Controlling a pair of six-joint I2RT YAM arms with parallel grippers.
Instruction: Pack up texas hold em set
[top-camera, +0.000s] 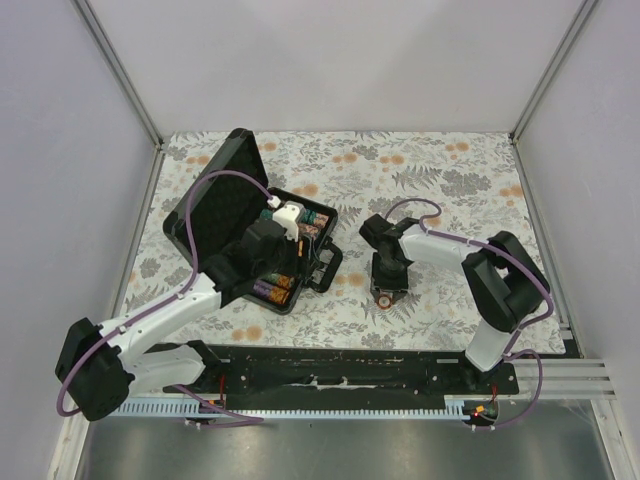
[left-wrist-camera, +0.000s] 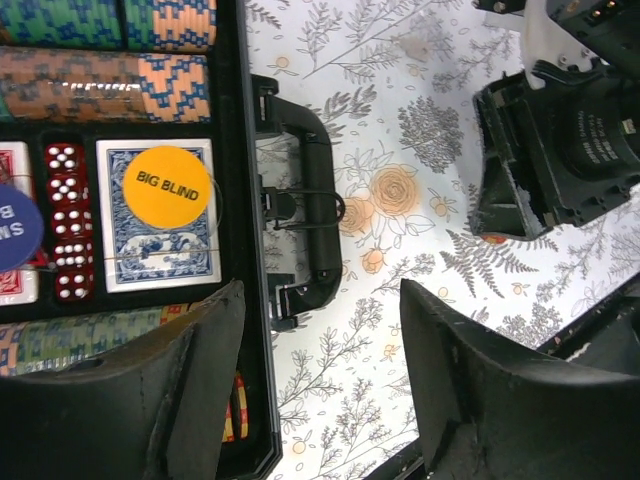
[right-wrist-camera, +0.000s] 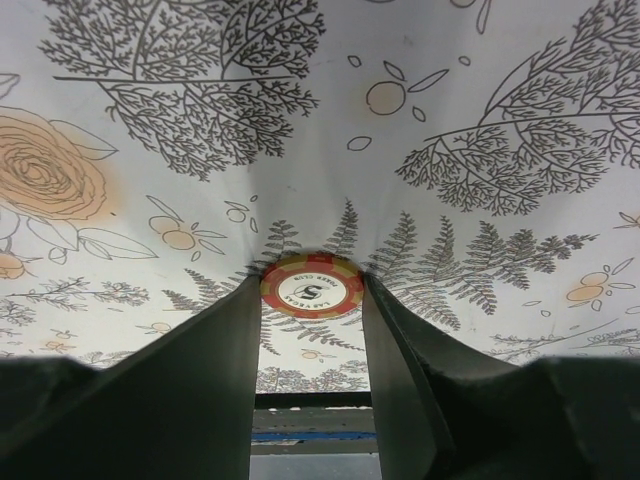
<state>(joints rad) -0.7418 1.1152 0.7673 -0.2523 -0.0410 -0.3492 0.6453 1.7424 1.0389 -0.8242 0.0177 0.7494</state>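
The black briefcase (top-camera: 222, 190) lies open at the left, lid up. In the left wrist view its rim (left-wrist-camera: 228, 100) frames rows of chips (left-wrist-camera: 100, 85), red dice (left-wrist-camera: 68, 225), a blue deck (left-wrist-camera: 160, 260) under a yellow BIG BLIND button (left-wrist-camera: 167, 187), and a blue button (left-wrist-camera: 12, 228) over a red deck; the handle (left-wrist-camera: 320, 190) points right. My left gripper (top-camera: 290, 262) (left-wrist-camera: 320, 300) is open and empty over the case's front edge. My right gripper (top-camera: 385, 293) (right-wrist-camera: 312, 300) is shut on a red chip (right-wrist-camera: 312, 285) lying on the cloth.
The flowered tablecloth (top-camera: 450, 180) covers the table between white walls. The right arm's gripper body (left-wrist-camera: 545, 150) shows at the upper right of the left wrist view, close to the case handle. A black rail (top-camera: 350, 365) runs along the near edge.
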